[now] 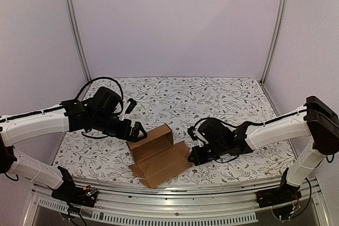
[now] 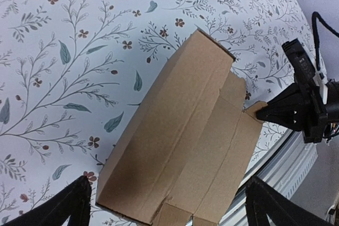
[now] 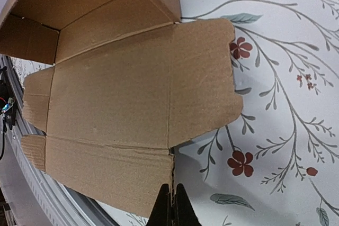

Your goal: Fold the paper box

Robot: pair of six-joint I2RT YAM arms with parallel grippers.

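Paper box: plain brown cardboard, partly folded, lay lower centre on the floral bench.
Left gripper: stood spread wide at the box's upper-left corner.
Right gripper: was pressed together at the box's right edge.

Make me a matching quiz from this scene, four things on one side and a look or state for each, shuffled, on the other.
Things:
1. paper box
2. left gripper
3. right gripper
4. tablecloth

States:
A. floral print
B. spread wide open
C. plain brown, partly folded
D. pinched shut on a flap edge

Pairs: 1-C, 2-B, 3-D, 4-A
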